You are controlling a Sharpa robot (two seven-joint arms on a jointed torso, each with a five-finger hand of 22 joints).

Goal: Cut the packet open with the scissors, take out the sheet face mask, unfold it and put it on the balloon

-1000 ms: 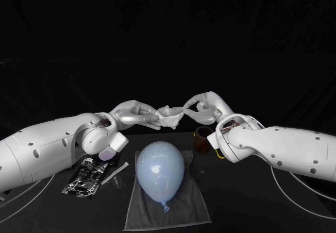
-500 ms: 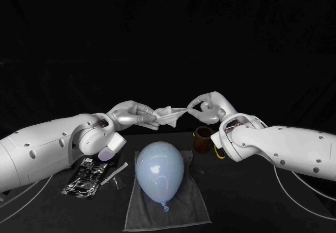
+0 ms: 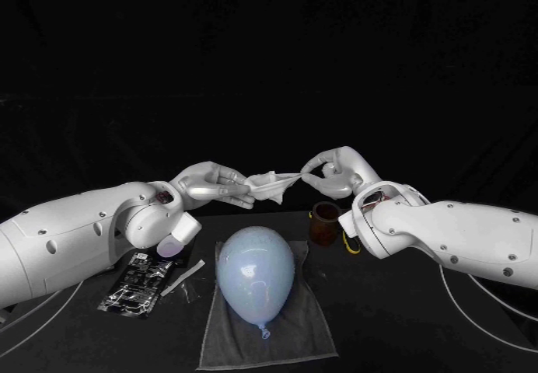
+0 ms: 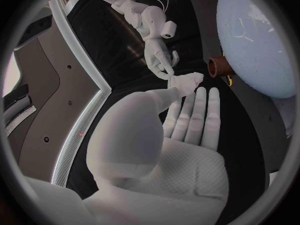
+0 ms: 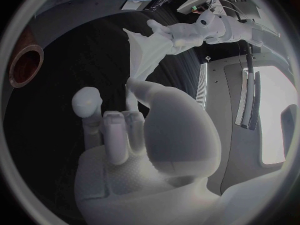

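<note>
The folded white sheet mask (image 3: 270, 185) hangs in the air between my two hands, above the far end of the balloon. My left hand (image 3: 213, 185) grips its bunched left part. My right hand (image 3: 332, 172) pinches a drawn-out corner on the right. The pale blue balloon (image 3: 258, 268) lies on a grey towel (image 3: 281, 338) below them. The opened shiny packet (image 3: 139, 282) lies left of the towel. In the left wrist view the mask (image 4: 187, 81) sits at my left hand's (image 4: 181, 122) fingertips, against the right hand (image 4: 159, 55). The right wrist view shows the mask (image 5: 145, 52) stretched toward the left hand (image 5: 181, 32).
A brown cup (image 3: 324, 223) stands right of the balloon, close under my right forearm, with a yellow-edged object (image 3: 351, 247) beside it. A cut strip (image 3: 186, 277) lies between the packet and the towel.
My right hand has pulled slightly to the right, drawing a corner of the mask out into a stretched point. The left hand has stayed about where it was.
</note>
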